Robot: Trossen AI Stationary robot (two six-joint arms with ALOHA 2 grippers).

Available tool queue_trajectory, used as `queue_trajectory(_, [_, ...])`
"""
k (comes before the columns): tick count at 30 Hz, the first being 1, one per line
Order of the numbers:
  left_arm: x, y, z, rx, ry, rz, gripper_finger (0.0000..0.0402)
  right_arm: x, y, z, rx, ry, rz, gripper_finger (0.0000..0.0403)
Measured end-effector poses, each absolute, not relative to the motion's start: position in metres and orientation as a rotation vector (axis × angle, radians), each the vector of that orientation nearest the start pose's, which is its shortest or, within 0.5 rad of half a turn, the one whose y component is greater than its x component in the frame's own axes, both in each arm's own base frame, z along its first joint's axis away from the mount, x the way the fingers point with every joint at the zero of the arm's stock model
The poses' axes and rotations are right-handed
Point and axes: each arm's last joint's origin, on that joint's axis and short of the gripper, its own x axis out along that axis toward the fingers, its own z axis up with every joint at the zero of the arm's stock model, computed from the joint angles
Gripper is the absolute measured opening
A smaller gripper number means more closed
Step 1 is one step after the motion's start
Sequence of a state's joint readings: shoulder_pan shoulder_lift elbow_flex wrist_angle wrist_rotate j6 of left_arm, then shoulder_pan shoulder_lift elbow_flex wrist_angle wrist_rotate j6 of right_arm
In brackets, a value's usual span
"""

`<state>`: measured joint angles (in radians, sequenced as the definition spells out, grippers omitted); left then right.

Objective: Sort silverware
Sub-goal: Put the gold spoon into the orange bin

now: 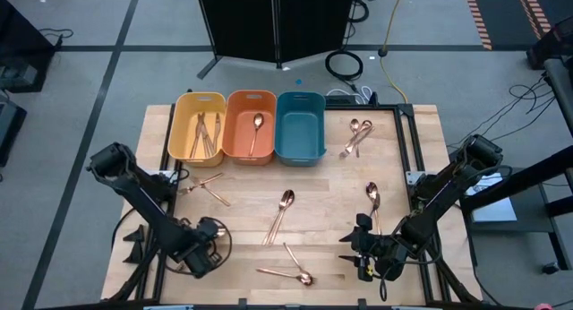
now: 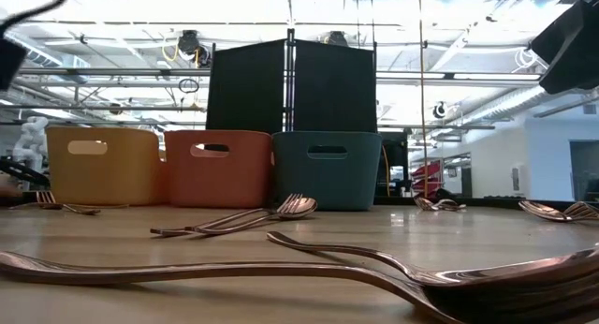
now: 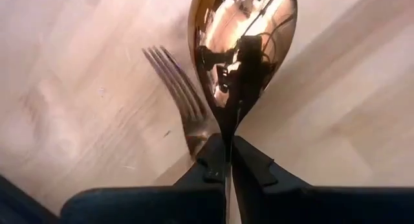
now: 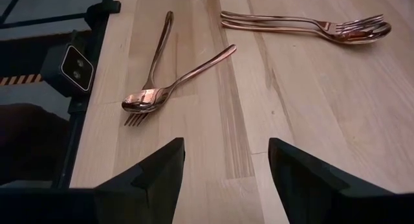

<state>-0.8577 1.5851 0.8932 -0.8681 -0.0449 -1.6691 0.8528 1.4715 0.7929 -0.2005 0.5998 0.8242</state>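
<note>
Left gripper [image 3: 228, 160] jaws clenched on a spoon [image 3: 242, 52] handle at the table's [image 1: 251, 202] near left, above a fork [image 3: 178, 98]. Right gripper [image 4: 225, 160] jaws released, near right. Silverware scattered on table, some in yellow bin [image 1: 179, 122] and orange bin [image 1: 237, 122].

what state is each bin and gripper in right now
yellow bin: holds several pieces of silverware
orange bin: holds one spoon
teal bin: empty
left gripper: shut on a spoon
right gripper: open, holding nothing
</note>
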Motion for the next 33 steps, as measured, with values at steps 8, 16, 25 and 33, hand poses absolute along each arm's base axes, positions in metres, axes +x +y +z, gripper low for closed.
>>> queue_trajectory(8, [0.165, -0.185, 0.177, -0.67, 1.3, 0.613, 0.0006, 0.197, 0.201, 0.188, 0.207, 0.692, -0.045, 0.0215])
queue_trajectory(16, [0.179, -0.188, 0.189, -0.726, 0.974, 0.544, 0.0006, 0.197, 0.201, 0.188, 0.213, 0.706, -0.03, 0.0215])
queue_trajectory(25, [0.221, -0.159, 0.197, -0.766, 0.712, 0.599, 0.0005, 0.197, 0.201, 0.188, 0.211, 0.707, -0.027, 0.0215])
queue_trajectory(33, [0.286, -0.082, 0.216, -0.785, 0.698, 0.401, 0.0005, 0.196, 0.201, 0.188, 0.212, 0.708, -0.028, 0.0215])
